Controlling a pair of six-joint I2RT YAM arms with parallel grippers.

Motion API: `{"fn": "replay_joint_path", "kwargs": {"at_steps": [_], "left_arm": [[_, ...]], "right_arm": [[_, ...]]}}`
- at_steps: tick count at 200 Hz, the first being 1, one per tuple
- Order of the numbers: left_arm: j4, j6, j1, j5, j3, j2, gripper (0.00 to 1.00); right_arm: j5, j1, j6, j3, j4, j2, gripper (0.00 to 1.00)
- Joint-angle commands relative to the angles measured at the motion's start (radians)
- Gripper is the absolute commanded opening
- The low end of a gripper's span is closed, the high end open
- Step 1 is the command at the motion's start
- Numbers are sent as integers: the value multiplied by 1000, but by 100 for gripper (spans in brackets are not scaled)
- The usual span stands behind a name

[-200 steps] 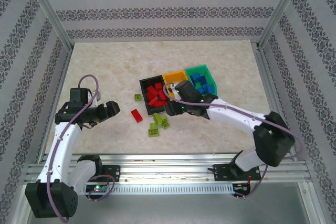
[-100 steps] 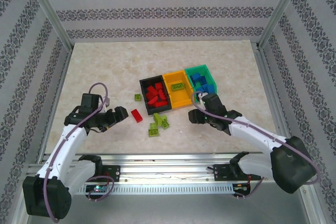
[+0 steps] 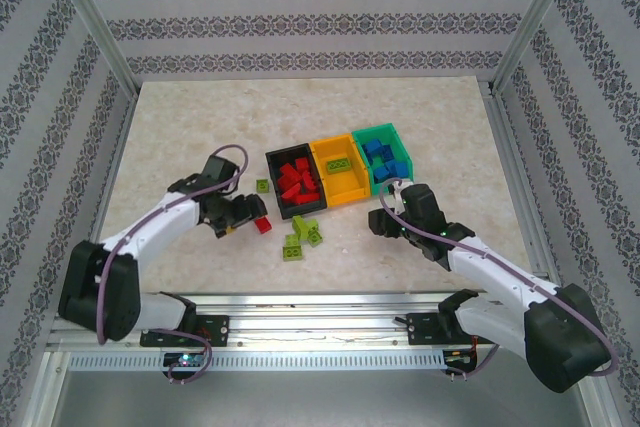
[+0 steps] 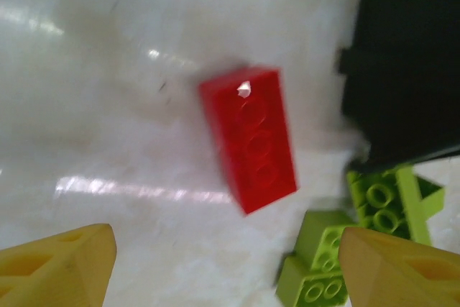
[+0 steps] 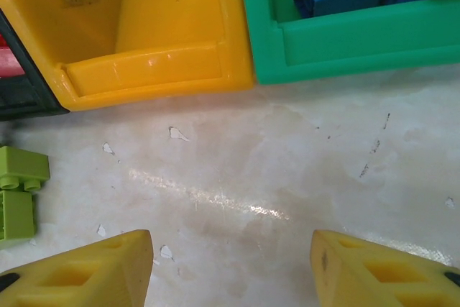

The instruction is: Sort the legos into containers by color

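Left gripper (image 3: 248, 217) is recorded in the top view low over the worktop (image 3: 190, 127), just left of a loose red brick (image 3: 263, 226). Its jaws are spread and nothing is held. In the left wrist view its yellow fingertips (image 4: 61, 267) are seen wide apart at the bottom corners, with the red brick lying flat ahead of them, hollow underside up and untouched.

A single green brick (image 3: 262, 185) is noted further back, beside the black bin (image 3: 271, 172). A green cluster (image 3: 302, 234) lies in front of that bin. From above it is rendered as a clump, while in the left wrist view two of its bricks are resolved stud by stud.

Three joined bins are set in a row. Red bricks (image 3: 297, 179) are held in the black bin, one green piece (image 3: 337, 163) in the orange-yellow bin (image 3: 345, 197), and blue bricks (image 3: 385, 159) in the teal-green bin (image 3: 375, 130).

Right gripper (image 3: 380, 223) is placed over bare worktop just in front of the orange-yellow and teal-green bins, its jaws released and empty. In the right wrist view the near walls of both bins are shown close, along with scuffs on the worktop that cannot be read from above.
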Motion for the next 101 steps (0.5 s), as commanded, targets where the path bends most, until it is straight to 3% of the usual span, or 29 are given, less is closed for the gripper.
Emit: {"fn": "replay_joint_path", "kwargs": {"at_steps": [1, 59, 101], "left_arm": [[-67, -15, -43, -98, 85, 81, 81], [-29, -9, -71, -79, 185, 282, 77], [-23, -2, -72, -113, 198, 332, 69]], "right_arm": [[-11, 0, 5, -19, 36, -12, 60], [-5, 0, 7, -45, 48, -63, 60], [-7, 2, 6, -49, 55, -70, 60]]}}
